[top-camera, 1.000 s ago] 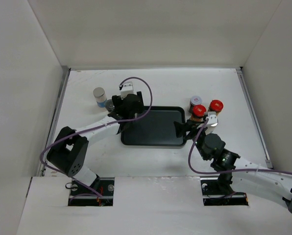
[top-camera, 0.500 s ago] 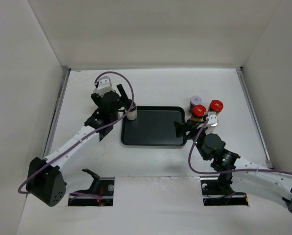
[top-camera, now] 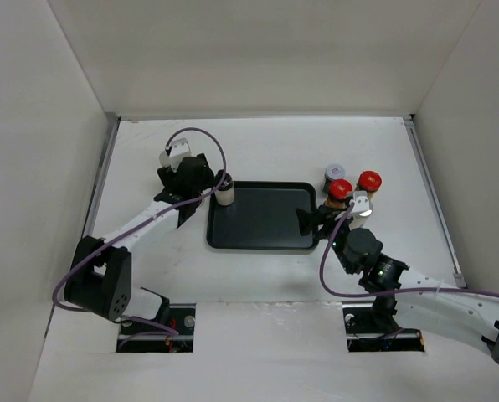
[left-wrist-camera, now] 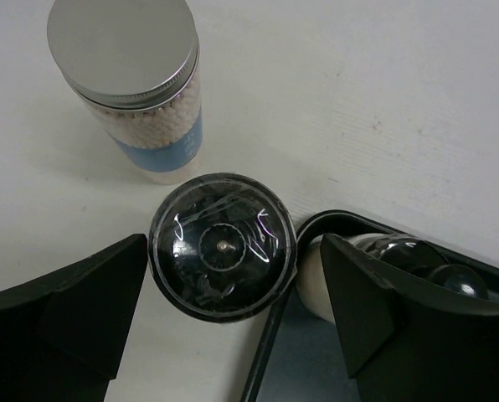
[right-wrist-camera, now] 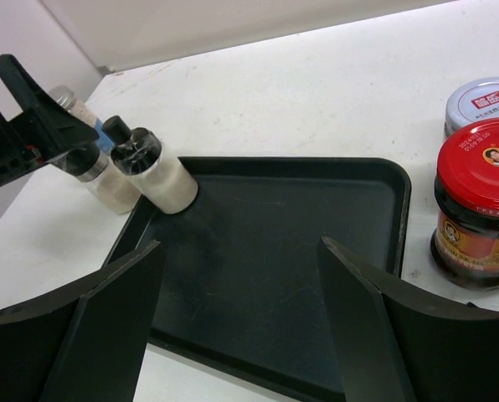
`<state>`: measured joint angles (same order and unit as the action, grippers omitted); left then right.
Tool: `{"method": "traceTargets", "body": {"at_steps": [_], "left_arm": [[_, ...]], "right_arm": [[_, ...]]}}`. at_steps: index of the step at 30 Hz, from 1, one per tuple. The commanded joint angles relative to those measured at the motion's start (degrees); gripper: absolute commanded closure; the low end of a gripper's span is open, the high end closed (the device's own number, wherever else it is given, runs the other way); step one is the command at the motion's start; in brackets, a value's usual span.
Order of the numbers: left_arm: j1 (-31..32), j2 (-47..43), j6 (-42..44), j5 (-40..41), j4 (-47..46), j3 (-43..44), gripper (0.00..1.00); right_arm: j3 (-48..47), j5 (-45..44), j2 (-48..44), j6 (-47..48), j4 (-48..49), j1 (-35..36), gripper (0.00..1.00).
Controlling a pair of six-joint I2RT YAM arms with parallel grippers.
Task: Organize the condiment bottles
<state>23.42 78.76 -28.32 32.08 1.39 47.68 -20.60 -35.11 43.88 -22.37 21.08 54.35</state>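
Note:
My left gripper (left-wrist-camera: 233, 260) is open, its fingers on either side of a black-capped shaker (left-wrist-camera: 222, 247) that stands on the table just outside the black tray (left-wrist-camera: 266, 368). A silver-lidded jar with a blue label (left-wrist-camera: 124, 50) stands just beyond it. A white shaker with a black cap (top-camera: 224, 193) stands in the tray's far left corner; it also shows in the right wrist view (right-wrist-camera: 153, 172). My right gripper (right-wrist-camera: 241, 247) is open and empty above the tray's right side. Two red-lidded brown jars (top-camera: 340, 189) (top-camera: 369, 181) and a grey-lidded jar (top-camera: 335, 173) stand right of the tray.
The tray (top-camera: 266, 219) lies in the middle of the table. In the top view my left gripper (top-camera: 196, 184) hides the two jars left of the tray. White walls close in the table at the left, back and right.
My left gripper moved left from the white shaker in the tray's far left corner to the black-capped shaker. The right arm has not moved.

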Motion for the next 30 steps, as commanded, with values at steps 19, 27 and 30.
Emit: {"method": "traceTargets", "body": {"at_steps": [19, 27, 30], "left_arm": [[4.9, -21.0, 0.2, 8.3, 8.0, -5.8, 0.63], [15.1, -26.0, -2.7, 5.9, 16.5, -0.8, 0.64], [20.9, -21.6, -3.0, 6.3, 12.0, 1.4, 0.64]], "right_arm": [[0.3, 0.4, -1.3, -0.7, 2.7, -0.3, 0.19], [0.4, 0.0, -1.7, -0.7, 2.6, -0.3, 0.19], [0.6, 0.0, -2.0, -1.0, 2.4, -0.7, 0.19]]}}
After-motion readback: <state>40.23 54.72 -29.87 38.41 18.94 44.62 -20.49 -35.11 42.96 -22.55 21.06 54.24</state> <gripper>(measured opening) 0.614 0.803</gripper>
